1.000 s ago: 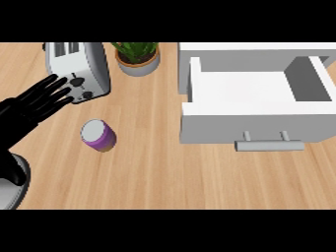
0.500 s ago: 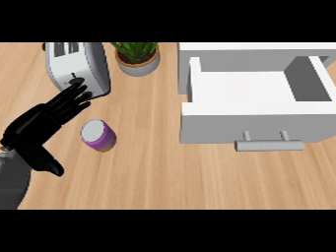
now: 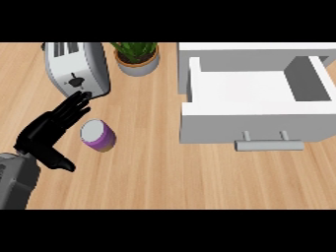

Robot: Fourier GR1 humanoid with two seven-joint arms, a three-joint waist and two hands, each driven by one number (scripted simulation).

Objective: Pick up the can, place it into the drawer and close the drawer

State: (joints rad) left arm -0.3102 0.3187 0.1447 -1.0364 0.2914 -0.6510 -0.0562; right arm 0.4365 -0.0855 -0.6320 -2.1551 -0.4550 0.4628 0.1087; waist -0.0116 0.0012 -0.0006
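Our left hand [image 3: 49, 132] hovers w/ fingers straight & apart, holding nothing. Purple can [image 3: 97, 136] stands just right of it; open drawer [image 3: 261, 101] far right.

A kitchen here: wooden worktop [image 3: 199, 167], a toaster [image 3: 76, 68], a potted plant [image 3: 136, 56], and a white drawer [image 3: 261, 101] pulled open
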